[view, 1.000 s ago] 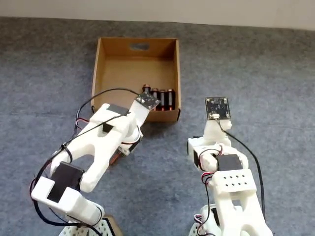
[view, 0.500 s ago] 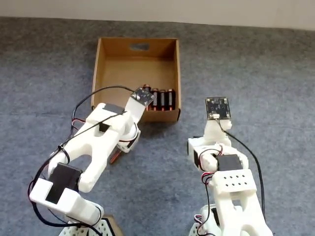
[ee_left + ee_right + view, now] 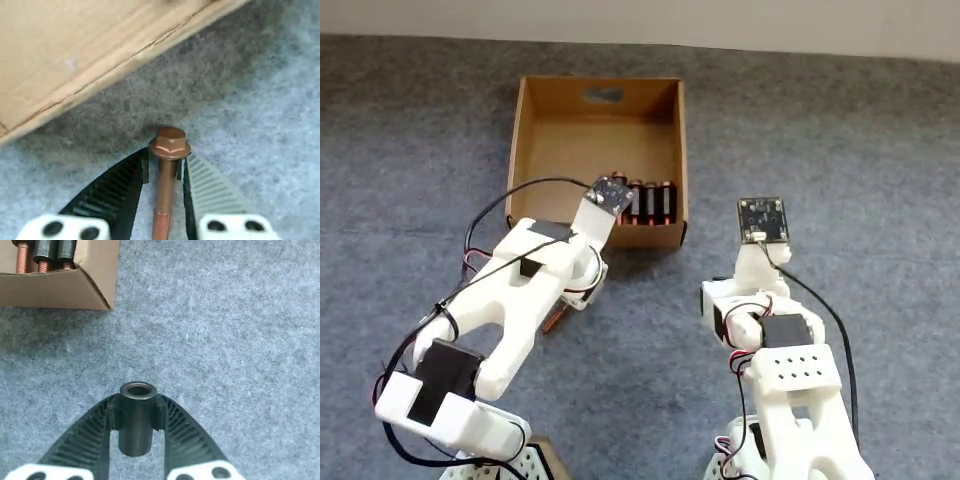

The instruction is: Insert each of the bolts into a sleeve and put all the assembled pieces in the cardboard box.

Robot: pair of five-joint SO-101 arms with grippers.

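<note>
**Bench** [image 3: 880,150]: covered in grey carpet; both arms are mounted at its near edge.

**Cardboard box** [image 3: 590,150]: set on the bench beyond the left arm [image 3: 520,300]. A row of assembled pieces [image 3: 650,203] is laid against its near wall, towards the right corner.

**Right arm** [image 3: 765,330]: positioned well apart from the box. The right claw [image 3: 136,405] is clenched on a black sleeve [image 3: 136,420], whose open bore is pointed away from the wrist.

**Left claw** [image 3: 165,167]: open around a copper bolt [image 3: 169,145], lying on the carpet just beside the box's outer wall. The hex head is seen at the fingertips, with the shank running back between the jaws.

**Status:** insertion of this pair is judged not yet done.

**Risks noted:**
- The bolt is presented head first, so the shank end may be blocked by the jaws when offered to the bore.
- A thin shank may pivot or slip in the grip.
- The box wall may be struck as the left arm is swung.
- Slight misalignment would jam the bolt at the sleeve's rim.
</note>
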